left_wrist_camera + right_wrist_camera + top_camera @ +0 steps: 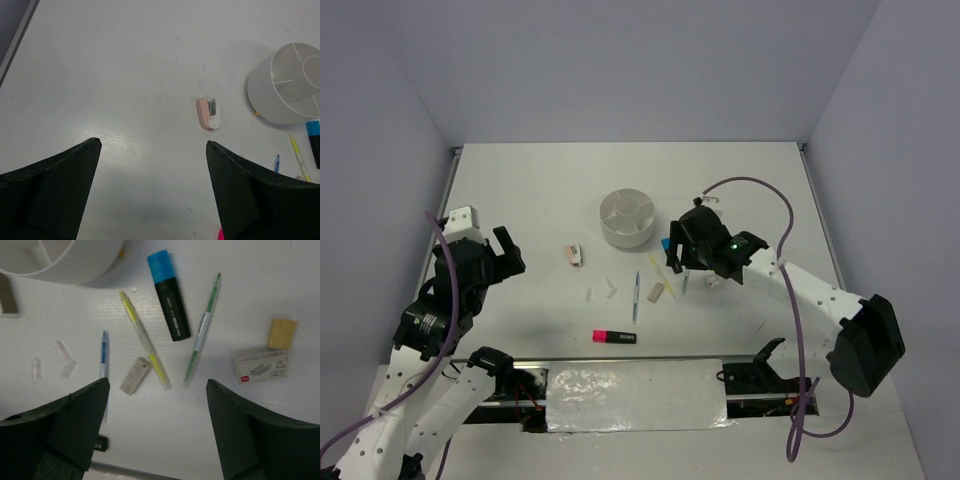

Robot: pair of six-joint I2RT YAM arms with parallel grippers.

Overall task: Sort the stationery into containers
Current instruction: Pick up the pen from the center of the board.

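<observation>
The round white divided cup (627, 218) stands mid-table; it also shows in the left wrist view (285, 85) and the right wrist view (60, 265). My right gripper (676, 256) is open and empty above loose stationery to the cup's right. Its wrist view (157, 385) shows a blue-and-black highlighter (168, 295), a yellow stick (144, 346), a green pen (202, 335), a blue pen (103, 352), a grey eraser (135, 376), a tan eraser (281, 333) and a small white box (261, 366). A pink-and-black highlighter (614, 337) lies near the front. My left gripper (510, 255) is open and empty (154, 144), left of a small pink-and-white piece (207, 114).
Small clear caps (62, 350) lie left of the blue pen. A foil-covered panel (635, 398) runs along the near edge between the arm bases. Grey walls enclose the table on three sides.
</observation>
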